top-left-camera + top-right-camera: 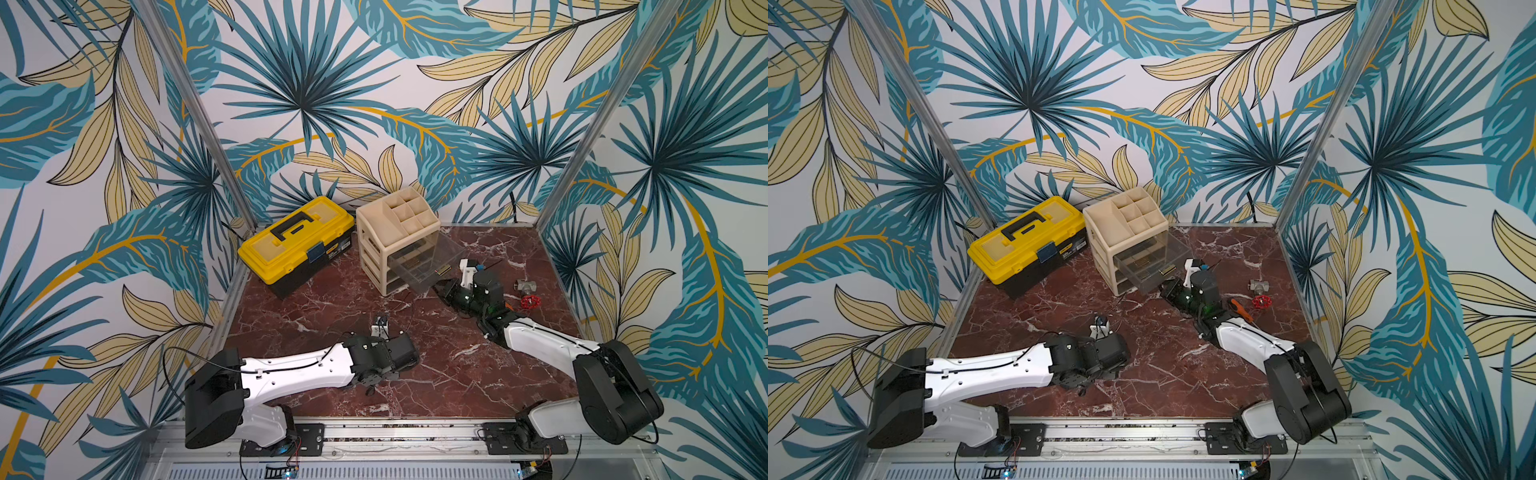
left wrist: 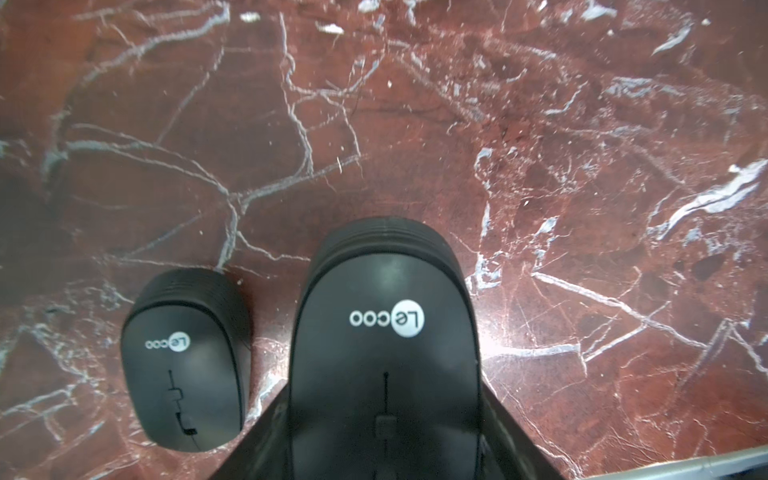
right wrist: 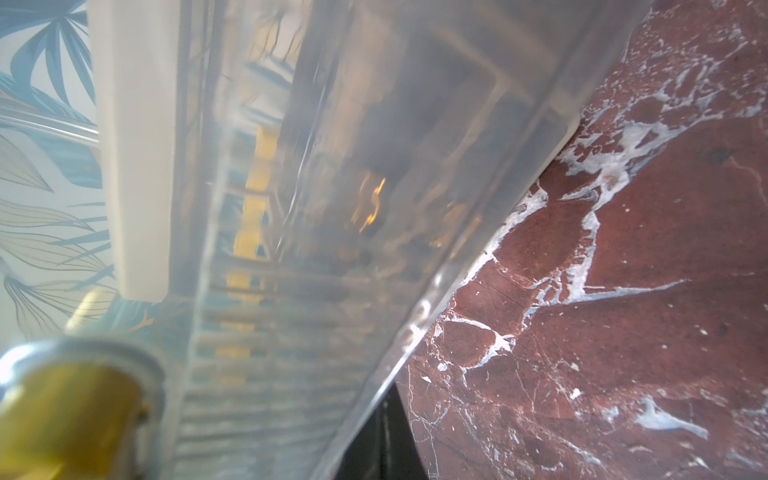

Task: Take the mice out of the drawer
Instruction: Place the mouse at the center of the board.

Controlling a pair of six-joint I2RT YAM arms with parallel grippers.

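Mice: two in sight, both in the left wrist view only.

The held mouse [image 2: 386, 332] sits between the dark fingers [image 2: 259, 440] of the left tool [image 2: 384, 386]. The tool is partly open, its jaws set against the mouse's two sides. The white "Lecoo" mark faces up and the scroll wheel is toward the camera. It looks larger than the second mouse [image 2: 187, 361], so it is nearer the lens. Whether it touches the tabletop [image 2: 540, 166] I cannot tell.

The second mouse lies flat on the red marble just beside it, apart from it and pointing the same way. In both top views the left arm's wrist, lower centre of the frame, covers both.

Right tool [image 1: 441, 287] [image 1: 1168, 291]: jaws fully closed, tip at the front corner of the clear drawer [image 1: 424, 257], right of centre. Whether it pinches anything I cannot tell. The right wrist view shows blurred clear plastic and a blurred gold knob [image 3: 70, 415].

The drawer stands well out of the beige organiser [image 1: 386, 232]; its contents are not legible. A shut yellow toolbox [image 1: 297, 241] sits left of the organiser, and a red-wheeled valve [image 1: 528, 300] right of the right tool.
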